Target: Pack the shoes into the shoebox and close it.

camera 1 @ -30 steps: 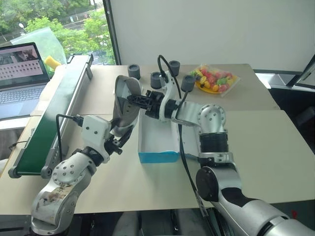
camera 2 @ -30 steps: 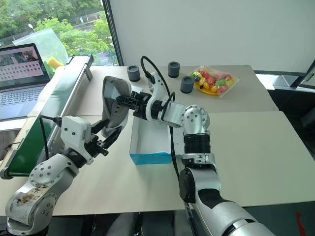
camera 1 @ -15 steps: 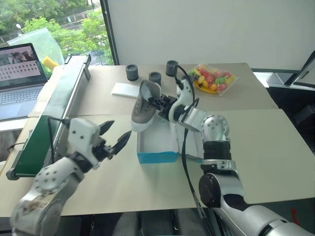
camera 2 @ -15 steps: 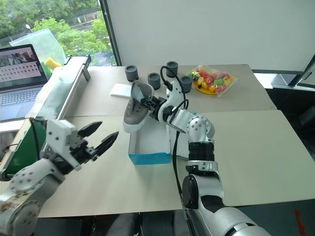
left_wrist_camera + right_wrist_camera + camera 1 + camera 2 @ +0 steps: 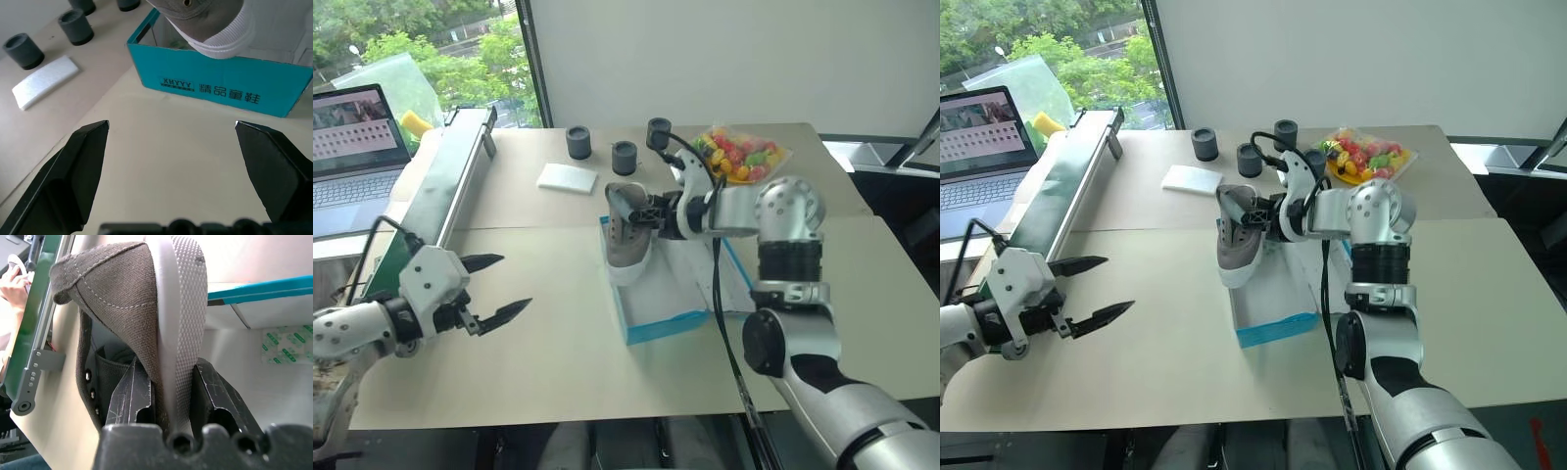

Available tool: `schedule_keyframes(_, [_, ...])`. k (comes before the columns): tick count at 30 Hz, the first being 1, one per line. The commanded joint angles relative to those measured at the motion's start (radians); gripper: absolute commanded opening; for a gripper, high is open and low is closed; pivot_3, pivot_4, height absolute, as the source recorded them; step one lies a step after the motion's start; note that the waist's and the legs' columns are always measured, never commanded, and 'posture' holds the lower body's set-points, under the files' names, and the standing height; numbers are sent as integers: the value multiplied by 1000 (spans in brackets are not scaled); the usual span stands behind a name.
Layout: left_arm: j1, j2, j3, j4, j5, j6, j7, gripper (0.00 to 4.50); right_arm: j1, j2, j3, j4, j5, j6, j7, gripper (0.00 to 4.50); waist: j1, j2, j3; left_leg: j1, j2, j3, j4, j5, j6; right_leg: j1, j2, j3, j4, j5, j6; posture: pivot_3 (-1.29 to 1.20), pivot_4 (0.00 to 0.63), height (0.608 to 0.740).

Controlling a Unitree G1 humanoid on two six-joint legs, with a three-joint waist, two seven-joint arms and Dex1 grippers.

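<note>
- Since the earlier frame, the left end effector [image 5: 496, 288] has released the shoe [image 5: 628, 235] and withdrawn, fingers spread wide, empty.
- Right end effector [image 5: 168, 396] pinches the shoe's heel over the shoebox [image 5: 661, 325].

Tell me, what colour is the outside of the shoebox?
Bright turquoise-blue; the shoebox shows it best in the left wrist view.

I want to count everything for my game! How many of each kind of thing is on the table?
Grey shoe: 1
Blue shoebox: 1
Dark grey cups: 4
White pad: 1
Bag of colourful sweets: 1
Laptop, on the side desk: 1
Total: 9
</note>
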Motion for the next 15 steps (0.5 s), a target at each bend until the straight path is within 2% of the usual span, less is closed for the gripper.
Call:
schedule_keyframes(1, [-3, -27, -30, -44, -5, -11, 15, 4422, -86, -13, -72, 26, -12, 34, 2, 829, 0, 0, 0, 0, 0, 0, 0, 0, 0, 0, 0, 0, 0, 0, 0, 0, 150, 731])
schedule_keyframes(7, [-11, -70, -64, -112, -31, 28, 59, 4422, -181, -34, -118, 74, -42, 60, 27, 829, 1, 0, 0, 0, 0, 0, 0, 0, 0, 0, 0, 0, 0, 0, 0, 0, 150, 731])
schedule_keyframes(10, [-21, -65, -75, -125, -30, 39, 69, 4422, -189, -65, -68, 66, -71, 66, 57, 829, 1, 0, 0, 0, 0, 0, 0, 0, 0, 0, 0, 0, 0, 0, 0, 0, 150, 731])
schedule_keyframes(15, [-40, -58, -76, -125, -29, 46, 72, 4422, -78, -181, 118, 17, -108, 109, 122, 829, 3, 0, 0, 0, 0, 1, 0, 0, 0, 1, 0, 0, 0, 0, 0, 0, 150, 731])
